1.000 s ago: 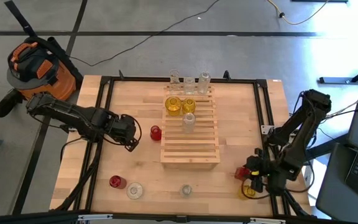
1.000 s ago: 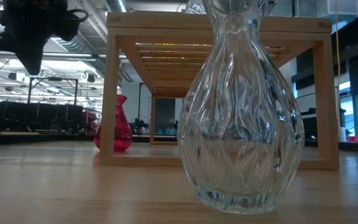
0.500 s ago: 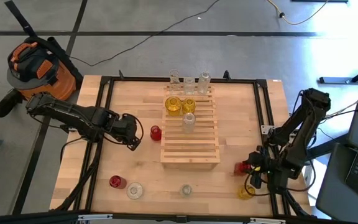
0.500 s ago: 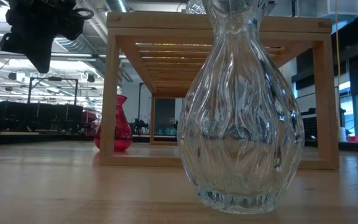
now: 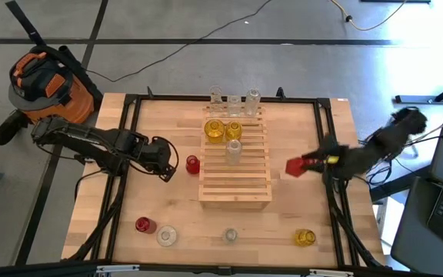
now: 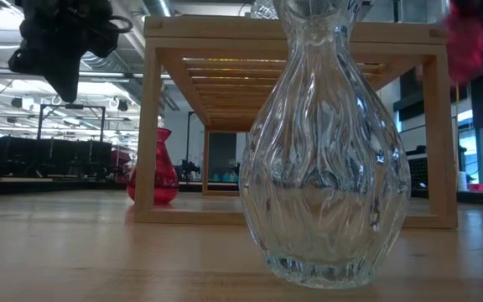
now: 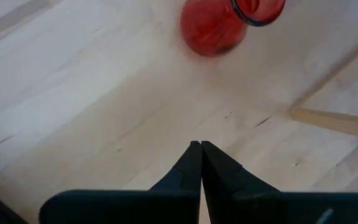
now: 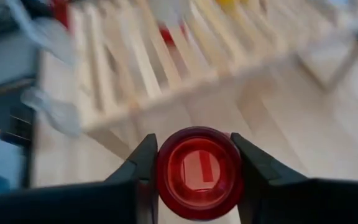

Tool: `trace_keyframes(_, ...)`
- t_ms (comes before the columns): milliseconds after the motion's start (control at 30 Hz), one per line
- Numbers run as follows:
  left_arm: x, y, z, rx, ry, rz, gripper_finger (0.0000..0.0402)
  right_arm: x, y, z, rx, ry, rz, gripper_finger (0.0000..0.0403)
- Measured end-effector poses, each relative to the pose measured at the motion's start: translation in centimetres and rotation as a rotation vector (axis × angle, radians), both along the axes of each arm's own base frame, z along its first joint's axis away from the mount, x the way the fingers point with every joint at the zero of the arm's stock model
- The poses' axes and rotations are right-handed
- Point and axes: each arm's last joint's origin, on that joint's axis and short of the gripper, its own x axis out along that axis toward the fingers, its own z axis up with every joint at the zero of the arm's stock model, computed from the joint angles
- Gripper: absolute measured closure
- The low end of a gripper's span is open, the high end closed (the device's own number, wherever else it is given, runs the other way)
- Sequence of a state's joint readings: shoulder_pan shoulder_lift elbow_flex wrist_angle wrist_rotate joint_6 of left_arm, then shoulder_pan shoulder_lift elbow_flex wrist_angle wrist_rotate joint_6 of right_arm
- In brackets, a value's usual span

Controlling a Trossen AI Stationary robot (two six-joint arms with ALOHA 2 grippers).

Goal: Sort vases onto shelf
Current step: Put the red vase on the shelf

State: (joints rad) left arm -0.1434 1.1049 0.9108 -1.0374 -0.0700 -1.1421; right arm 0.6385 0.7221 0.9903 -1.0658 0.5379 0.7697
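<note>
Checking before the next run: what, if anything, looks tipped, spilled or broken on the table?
Nothing stands out. The vases on the shelf and on the table look upright, with no shards showing. One red vase is off the table only because the right gripper holds it in its jaws.

The high view looks straight down on the whole table [image 5: 160,115], with the shelf [image 5: 235,165] at its centre. The low view sits at tabletop height, very close to a clear vase [image 6: 321,159], facing the shelf behind it at 12 o'clock. The left wrist view looks down at bare tabletop and a red vase [image 7: 219,22]. The right wrist view faces the shelf too.
</note>
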Motion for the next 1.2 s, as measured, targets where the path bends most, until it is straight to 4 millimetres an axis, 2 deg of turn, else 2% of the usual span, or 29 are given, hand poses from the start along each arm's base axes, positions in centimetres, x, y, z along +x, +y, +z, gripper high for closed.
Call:
trace_keyframes(133, 0.1, 0.5, 0.0, 0.008, 0.001, 0.004, 0.0401, 0.9, -1.7, 4.4, -0.049, -0.080, 0.071, 0.0296)
trace_keyframes(267, 0.1, 0.8, 0.0, 0.015, 0.000, 0.017, 0.0402, 4.1, -2.3, 7.4, -0.094, -0.049, 0.154, 0.0296)
trace_keyframes(467, 0.1, 0.8, 0.0, 0.030, -0.001, 0.022, 0.0401, 9.8, -2.5, 9.3, -0.047, -0.001, 0.246, 0.0296)
trace_keyframes(667, 0.1, 0.8, 0.0, 0.034, -0.001, 0.014, 0.0401, 14.3, -1.7, 8.4, -0.027, 0.059, 0.302, 0.0296)
trace_keyframes(867, 0.1, 0.8, 0.0, 0.058, 0.003, -0.059, 0.0401, 18.3, -0.8, 7.2, 0.060, 0.008, 0.369, 0.0296)
trace_keyframes(1200, 0.0, 0.8, 0.0, 0.096, 0.015, -0.178, 0.0401, 21.8, 2.3, 4.0, 0.048, 0.083, 0.403, 0.0296)
